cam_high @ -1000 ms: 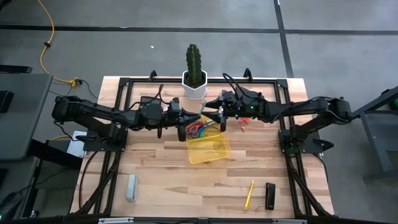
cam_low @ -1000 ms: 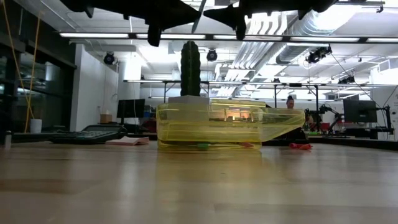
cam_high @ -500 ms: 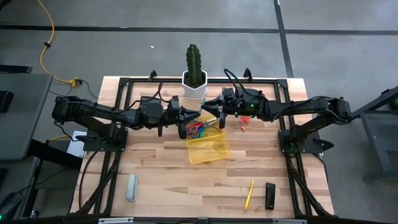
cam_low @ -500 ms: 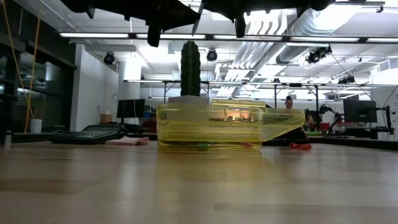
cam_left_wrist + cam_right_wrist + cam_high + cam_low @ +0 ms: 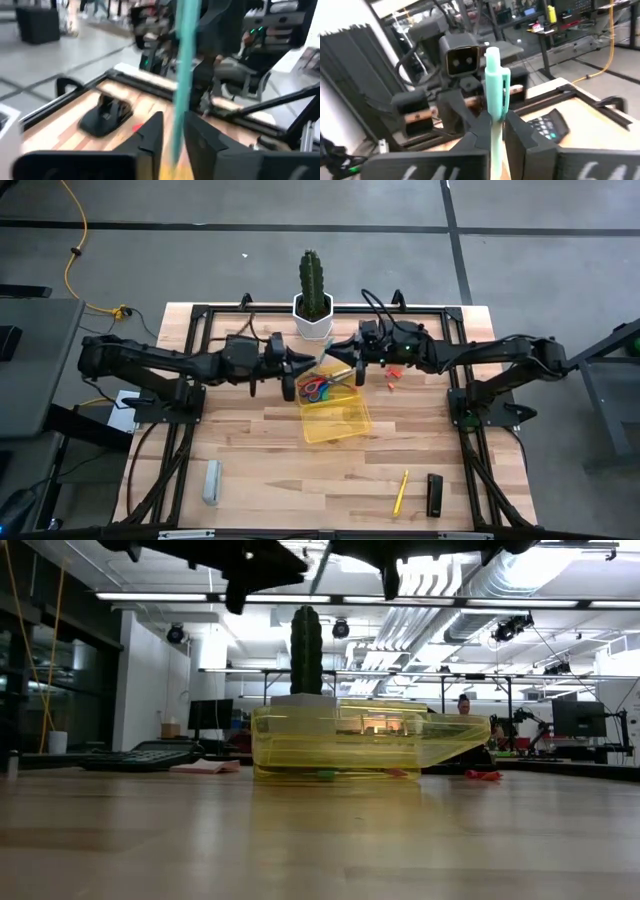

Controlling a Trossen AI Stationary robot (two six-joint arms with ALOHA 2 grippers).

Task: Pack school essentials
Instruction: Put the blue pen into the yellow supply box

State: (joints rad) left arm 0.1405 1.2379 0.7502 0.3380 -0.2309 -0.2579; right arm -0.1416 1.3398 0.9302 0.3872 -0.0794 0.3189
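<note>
I am holding my right gripper (image 5: 348,365) up in the air over the far end of the yellow box (image 5: 335,418), with the arm reaching in level from the right side of the table. Its fingers (image 5: 480,132) are closing on the light-blue pen (image 5: 493,85), which is standing almost upright between them with the clip near the top. My left gripper (image 5: 292,370) is hanging opposite, just beside the right one, at the same height, on an arm stretched in from the left. The left wrist picture is smeared, so the pen is showing there only as a blue-green stripe in front of this gripper, and I cannot tell if the left gripper is gripping it or not. In the low view both grippers are cut off at the top edge and are looking only like dark shapes. Under the two grippers, the scissors (image 5: 318,388) are lying in the far part of the box. Small red pieces (image 5: 390,380) are lying on the wood below the right gripper's wrist. The calculator (image 5: 547,125) is lying behind the left gripper, and its keys are too small to read. The yellow pencil (image 5: 401,492) is lying well apart from both grippers, near the front edge.
</note>
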